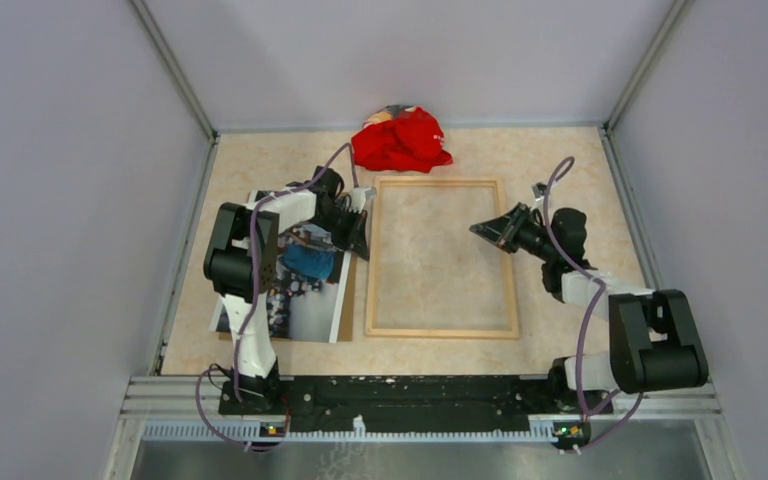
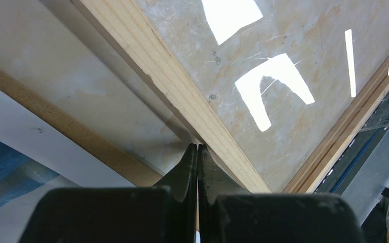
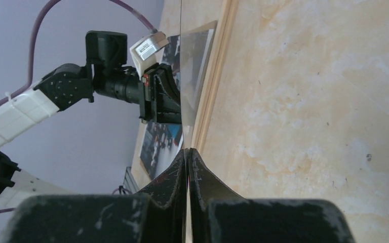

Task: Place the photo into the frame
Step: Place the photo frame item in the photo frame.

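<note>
The left pincer [image 1: 357,238] is clenched, its fingertips pressed together right at the left rail of the frame [image 1: 441,331], low over the counter [image 1: 560,160]. The right pincer [image 1: 482,231] is clenched too, hovering above the frame's open middle, and in its wrist view a thin clear edge (possibly a glazing sheet, hard to be sure) runs up from between its tips. The photo [image 1: 310,305] is not in yet: it lies face up to the left of the frame, on the brown backing board [image 1: 348,290], partly under the left arm. A red cloth [image 1: 400,140] sits just beyond the frame's far rail. The risks, as I judge them: closed tips could shove the light frame sideways rather than steady it; any clear sheet nipped so narrowly could slip or tilt; and the glossy print, flat on its board, offers little edge to catch, so it may crease or drag the board along.
</note>
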